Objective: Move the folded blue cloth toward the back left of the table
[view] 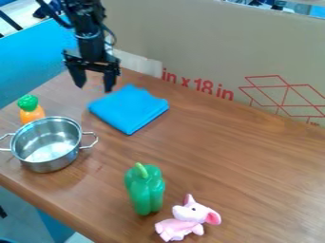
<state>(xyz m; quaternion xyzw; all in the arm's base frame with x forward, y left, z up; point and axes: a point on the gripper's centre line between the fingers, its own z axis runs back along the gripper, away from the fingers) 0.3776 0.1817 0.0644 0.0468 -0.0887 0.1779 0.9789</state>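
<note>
Pink toy elephant is up front, beside the green pepper. Got my gripper hanging farther back, jaws spread, near the folded blue cloth beyond the pot.

- blue cloth: bright, solid blue, folded into a compact pad, roughly sq.
- pose: flat on wood table, set diag. in view, one corner twd camera
- loc.: upper L-ctr of view, apart fr. metal pot, up & R of it; cardboard behind
</note>
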